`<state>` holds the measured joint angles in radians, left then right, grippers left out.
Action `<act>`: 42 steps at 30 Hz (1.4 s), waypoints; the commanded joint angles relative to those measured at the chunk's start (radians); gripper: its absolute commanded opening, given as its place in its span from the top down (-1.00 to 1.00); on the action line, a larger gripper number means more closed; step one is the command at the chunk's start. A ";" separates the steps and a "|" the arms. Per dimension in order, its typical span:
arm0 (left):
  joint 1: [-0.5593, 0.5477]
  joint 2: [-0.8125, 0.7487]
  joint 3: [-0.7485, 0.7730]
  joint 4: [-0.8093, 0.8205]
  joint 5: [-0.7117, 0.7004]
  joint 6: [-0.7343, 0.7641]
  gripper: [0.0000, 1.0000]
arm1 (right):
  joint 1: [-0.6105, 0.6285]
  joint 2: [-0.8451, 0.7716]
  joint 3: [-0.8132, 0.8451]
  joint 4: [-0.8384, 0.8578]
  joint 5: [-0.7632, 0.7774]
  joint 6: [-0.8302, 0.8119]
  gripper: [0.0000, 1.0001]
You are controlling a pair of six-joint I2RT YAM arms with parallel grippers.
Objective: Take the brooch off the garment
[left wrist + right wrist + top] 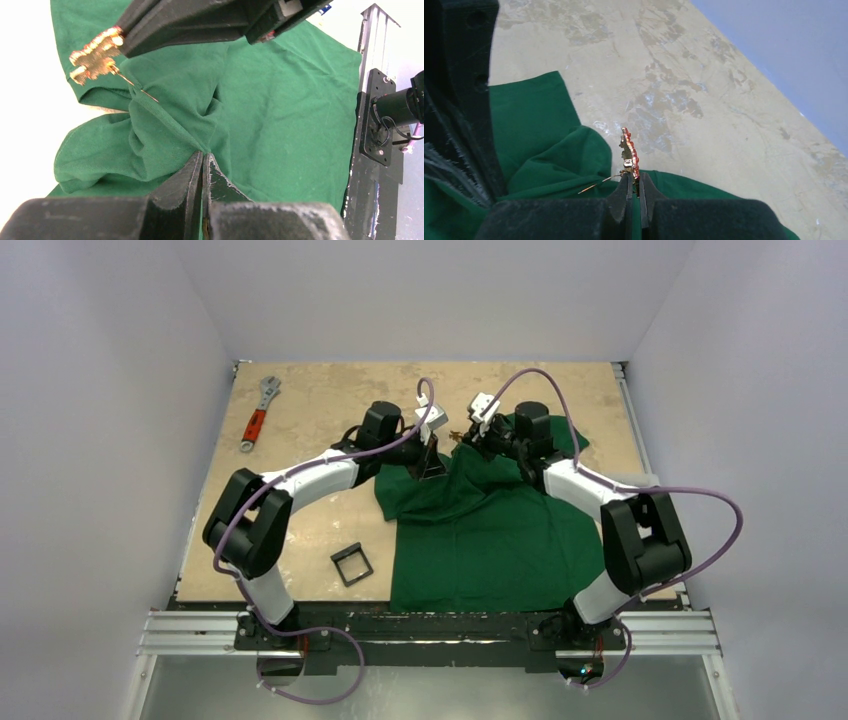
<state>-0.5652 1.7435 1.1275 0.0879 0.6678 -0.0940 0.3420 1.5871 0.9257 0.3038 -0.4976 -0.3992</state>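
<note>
The dark green T-shirt [490, 540] lies on the table's right half, its far part bunched up. My left gripper [432, 458] is shut on a raised fold of the cloth [204, 154]. My right gripper [468, 436] is shut on the orange-red brooch [629, 150], held on edge just above the shirt [539, 145]. In the left wrist view the brooch [95, 56] sits at the tip of the right gripper's fingers [175, 25]. Its thin pin [137, 90] still passes through a ridge of the shirt [280, 100], with the tip poking out.
A red-handled wrench [258, 415] lies at the far left of the table. A small black square frame [351, 564] lies near the front, left of the shirt. A metal rail [372, 115] runs along the table's near edge.
</note>
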 commanded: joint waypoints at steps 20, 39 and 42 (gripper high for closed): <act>0.026 -0.096 -0.043 0.039 0.016 0.045 0.21 | -0.148 0.182 0.362 -0.210 -0.052 0.220 1.00; 0.182 -0.375 -0.135 -0.041 -0.039 0.113 -0.24 | -0.333 -0.001 0.308 -0.536 -0.424 0.642 1.00; 0.184 -0.390 -0.155 -0.057 -0.046 0.109 -0.24 | -0.319 0.031 0.221 -0.540 -0.472 0.666 1.00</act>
<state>-0.3904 1.3911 1.0008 0.0494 0.6357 0.0338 0.0204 1.4940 1.2655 -0.0624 -0.8753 0.1753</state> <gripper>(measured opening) 0.620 0.024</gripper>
